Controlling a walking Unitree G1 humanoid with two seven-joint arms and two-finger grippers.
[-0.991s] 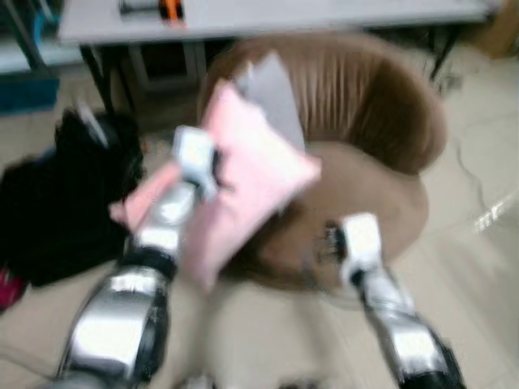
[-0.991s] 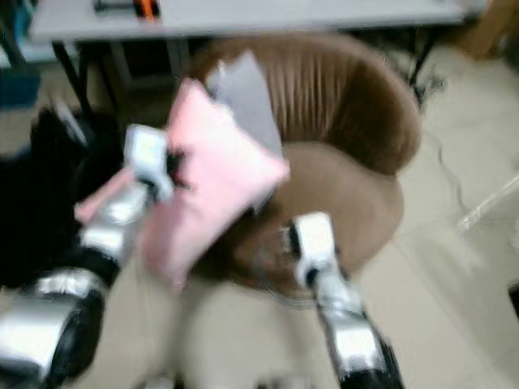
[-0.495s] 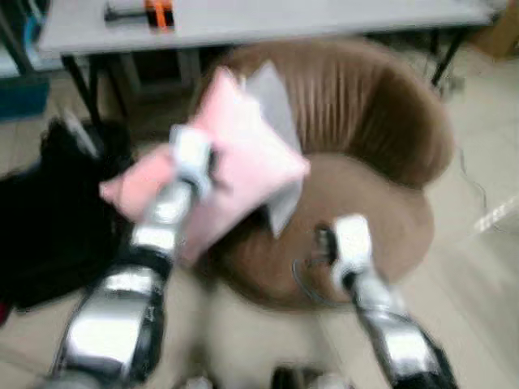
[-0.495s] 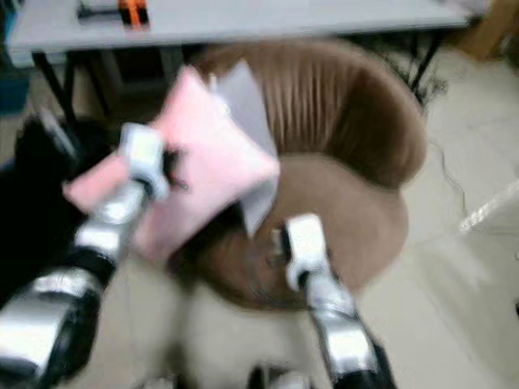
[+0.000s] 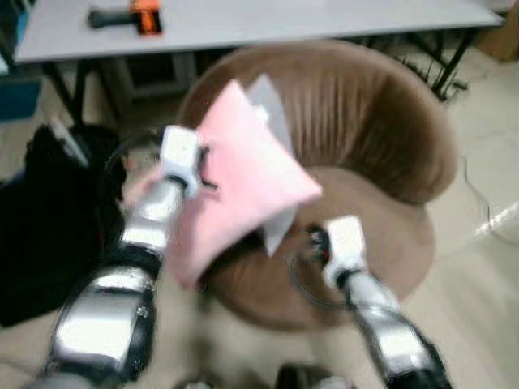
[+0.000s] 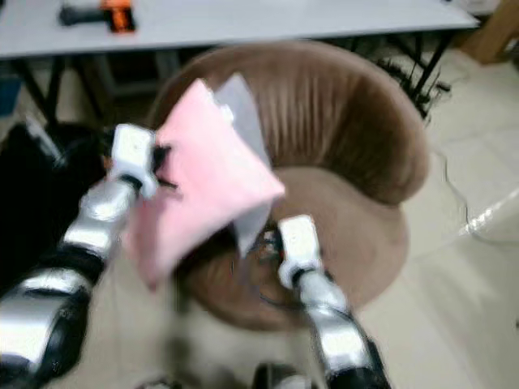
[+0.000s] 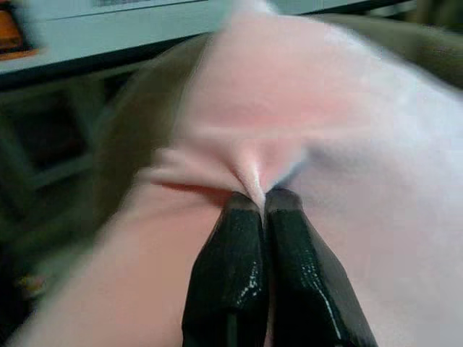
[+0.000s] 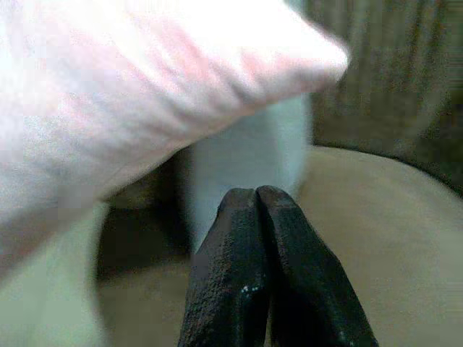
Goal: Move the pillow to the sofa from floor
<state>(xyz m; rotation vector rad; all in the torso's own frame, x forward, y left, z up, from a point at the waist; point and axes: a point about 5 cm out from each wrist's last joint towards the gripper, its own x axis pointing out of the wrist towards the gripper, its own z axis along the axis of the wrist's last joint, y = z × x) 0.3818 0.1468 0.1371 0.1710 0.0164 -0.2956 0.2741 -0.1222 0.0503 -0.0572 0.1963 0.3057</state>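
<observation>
Setting: home room doubling as workspace. Evidence: round brown ribbed velvet tub sofa; pale tiled floor; grey tabletop on black legs, far; orange-black power tool.

Floor: pale tiles, carrying the sofa and the black bags.
Sofa: round brown tub seat with ribbed back, just before the counter.
Black bags: heaped on the floor left of the sofa.
Counter: grey top on dark legs.
Tool: orange-and-black, lying on the counter's left part.
</observation>
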